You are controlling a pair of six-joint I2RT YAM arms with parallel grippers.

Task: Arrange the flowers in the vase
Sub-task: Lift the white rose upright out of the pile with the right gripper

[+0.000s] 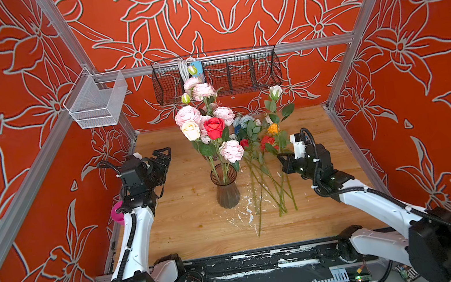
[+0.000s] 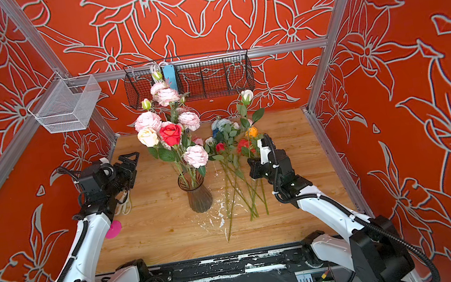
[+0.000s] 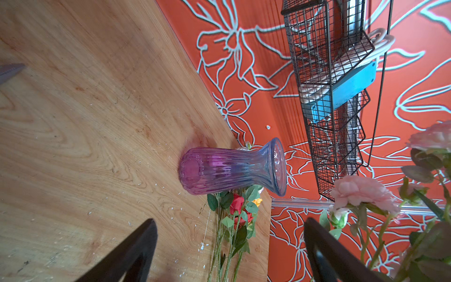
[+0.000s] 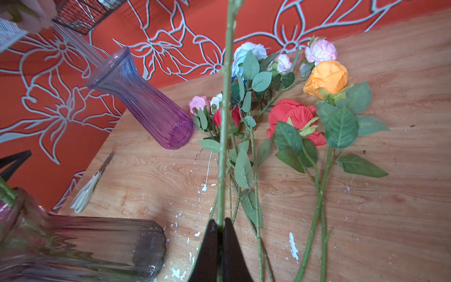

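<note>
Green stem [image 4: 224, 146], apparently the white rose's [image 1: 275, 91], is clamped at the very tips of the right gripper [image 4: 220, 223], lower centre of its wrist frame; it could swivel. Mid-frame in both top views, the vase [image 1: 227, 190] is crowded, so leaves could snag and tip it. Upper left of it, the left gripper [image 1: 164, 157] gapes empty.

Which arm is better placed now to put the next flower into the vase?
Right: its fingers are shut on the white rose stem, beside the vase. The left fingers stand open, empty.
</note>
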